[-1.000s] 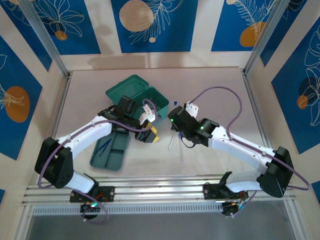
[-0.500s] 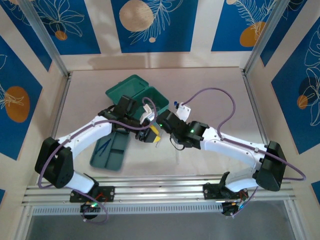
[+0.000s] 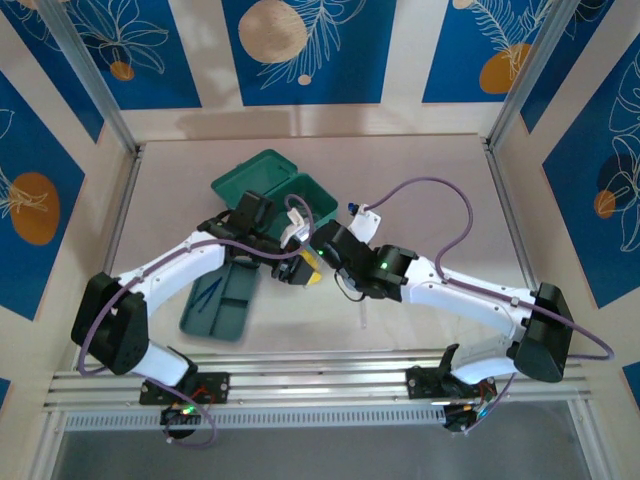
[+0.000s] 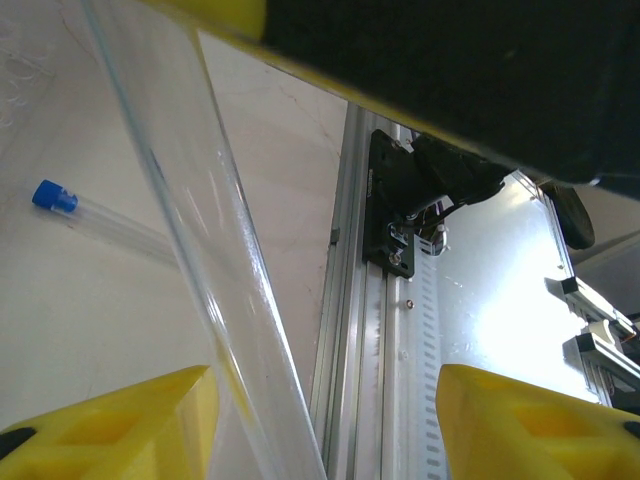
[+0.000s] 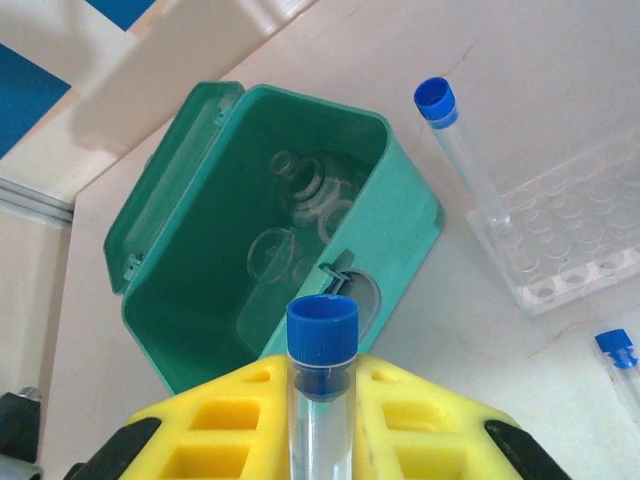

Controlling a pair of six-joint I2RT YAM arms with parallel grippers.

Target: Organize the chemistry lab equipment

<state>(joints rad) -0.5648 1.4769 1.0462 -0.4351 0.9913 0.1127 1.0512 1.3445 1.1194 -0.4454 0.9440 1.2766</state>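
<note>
My right gripper (image 5: 322, 388) is shut on a thin clear tube (image 5: 321, 420) just below its blue cap (image 5: 322, 334). The cap points at the open teal case (image 5: 405, 235), which holds clear glassware (image 5: 290, 235). My left gripper (image 4: 325, 400) is open; a clear tube (image 4: 195, 225) runs slantwise between its yellow fingers (image 4: 110, 425), close to the left one. From above, the right gripper (image 3: 325, 243) and the left gripper (image 3: 298, 268) meet just in front of the teal case (image 3: 262, 178). The dark-green tray (image 3: 235, 310) holds blue tweezers (image 3: 206, 293).
A second capped tube (image 5: 462, 150) leans on a clear well plate (image 5: 570, 240), and a third blue cap (image 5: 615, 350) lies at the right edge. Another capped tube (image 4: 75, 208) lies on the table. The aluminium rail (image 3: 320, 380) runs along the near edge.
My right gripper has carried its tube leftward, up to the left gripper and the teal case. The left arm has stayed in place.
</note>
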